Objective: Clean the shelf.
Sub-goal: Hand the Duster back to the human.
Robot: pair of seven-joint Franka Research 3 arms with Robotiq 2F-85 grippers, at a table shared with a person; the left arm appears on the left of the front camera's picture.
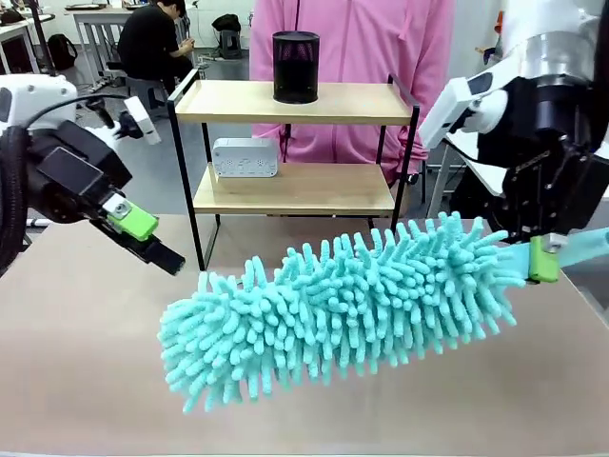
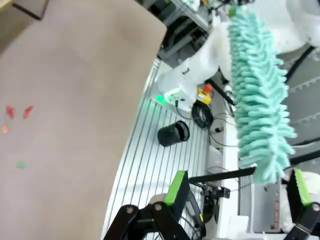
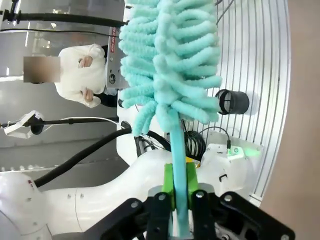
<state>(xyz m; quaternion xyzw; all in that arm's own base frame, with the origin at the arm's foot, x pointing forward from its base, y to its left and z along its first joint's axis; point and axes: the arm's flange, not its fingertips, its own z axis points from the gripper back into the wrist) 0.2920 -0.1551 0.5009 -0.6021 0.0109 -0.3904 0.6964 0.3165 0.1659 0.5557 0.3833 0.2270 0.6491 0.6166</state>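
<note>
Right pincer [image 3: 179, 197] pinches the handle of a teal duster [image 1: 333, 305], held well above the bench [image 1: 86, 381] in front of the shelf [image 1: 295, 186]. Left pincer [image 2: 235, 192] spread, empty. Shelf at far bench edge; black cup [image 1: 296, 67] on top board, white box [image 1: 245, 158] below.

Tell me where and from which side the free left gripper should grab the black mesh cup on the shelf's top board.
Probably grip the black mesh cup across its round wall near mid-height, coming level from the robot's side. It stands upright on the shelf, whose raised side rails block its ends, and a person stands behind. The left gripper is open.
</note>
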